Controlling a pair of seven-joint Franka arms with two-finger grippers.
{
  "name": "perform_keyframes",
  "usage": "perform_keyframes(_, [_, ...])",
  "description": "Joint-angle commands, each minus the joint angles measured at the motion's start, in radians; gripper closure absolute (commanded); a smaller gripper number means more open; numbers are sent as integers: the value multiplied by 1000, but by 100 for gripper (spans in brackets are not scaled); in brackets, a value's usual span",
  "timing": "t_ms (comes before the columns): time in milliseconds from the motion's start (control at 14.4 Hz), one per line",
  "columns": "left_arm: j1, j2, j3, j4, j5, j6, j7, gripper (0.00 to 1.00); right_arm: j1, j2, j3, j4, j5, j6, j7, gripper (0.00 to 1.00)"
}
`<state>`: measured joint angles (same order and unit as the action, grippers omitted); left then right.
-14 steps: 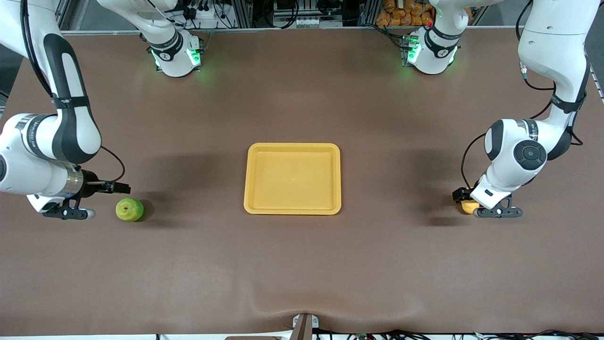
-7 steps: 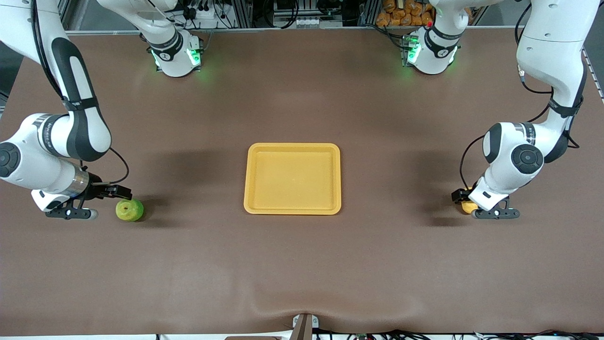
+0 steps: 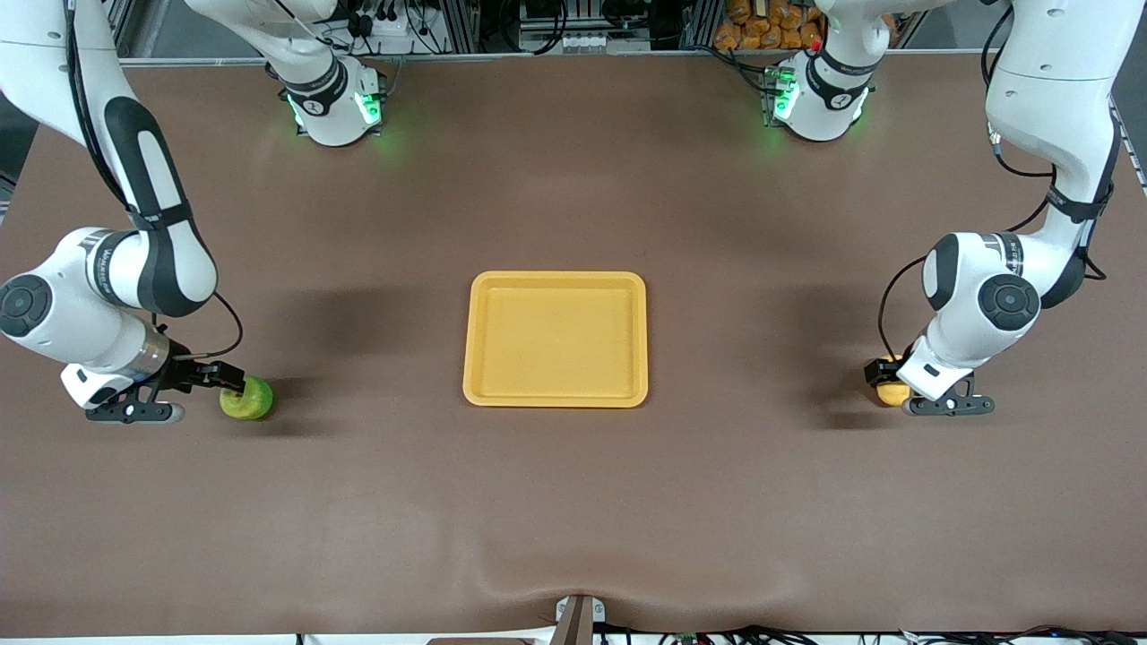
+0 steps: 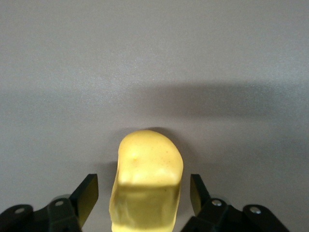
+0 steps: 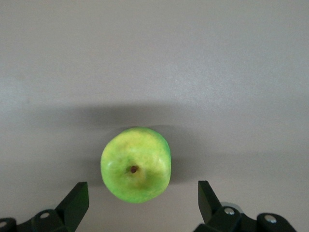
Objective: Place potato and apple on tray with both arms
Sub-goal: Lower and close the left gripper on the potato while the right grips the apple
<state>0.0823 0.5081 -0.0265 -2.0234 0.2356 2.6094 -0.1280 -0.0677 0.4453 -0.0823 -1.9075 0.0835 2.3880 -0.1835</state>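
Both arms are at the pick-up step, the left down low at the potato, the right still coming down toward the apple. The left gripper [image 3: 883, 383] sits at the left arm's end of the bench with the potato [image 3: 891, 391] between its jaws; in the left wrist view the potato [image 4: 146, 181] lies lengthwise in the gap, and a sliver of space shows on each side, so the jaws stand open around it and no grip is made yet. The right gripper [image 3: 235, 392] is above the right arm's end, where the apple [image 3: 246, 399] rests stem dimple up; in the right wrist view the apple [image 5: 136, 164] lies just ahead of the widely spread jaws, not yet fully between them. The next move, as I judge it, calls for the left jaws to press onto the potato's flanks, and for the right gripper to descend until the apple is centred before it clamps; a round apple may roll off if pushed first. Each arm must then lift and carry toward the tray [image 3: 556, 394], which lies empty at the middle of the bench, well apart from both fruits. Nothing lies on the brown bench [image 3: 573, 502] between either fruit and the tray; the one concern is both arms arriving over it together.
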Motion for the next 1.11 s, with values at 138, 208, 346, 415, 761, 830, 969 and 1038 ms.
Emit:
perform_keyframes(138, [7, 10, -4, 12, 24, 9, 7, 28, -6, 65, 10, 25, 59, 48, -17, 0])
perform_keyframes(208, [7, 10, -4, 12, 24, 9, 7, 33, -4, 72, 10, 27, 67, 48, -14, 0])
perform_keyframes(346, [2, 10, -4, 9, 25, 8, 10, 60, -3, 78, 10, 27, 96, 54, -16, 0])
perform_keyframes(415, [1, 9, -4, 9, 25, 6, 11, 72, -3, 91, 10, 27, 97, 62, -16, 0])
perform_keyframes(761, [-2, 0, -9, 12, 27, 6, 31, 100, 0, 121, 13, 27, 102, 89, -16, 0])
perform_keyframes(830, [-4, -5, -12, 12, 27, 1, 36, 100, 0, 131, 13, 27, 102, 91, -16, 0])
perform_keyframes(969, [-6, -14, -15, 12, 27, -5, 36, 100, 0, 135, 13, 27, 102, 92, -16, 0])
perform_keyframes(1038, [-9, -17, -16, 12, 27, -5, 34, 100, 0, 135, 13, 27, 104, 94, -16, 0])
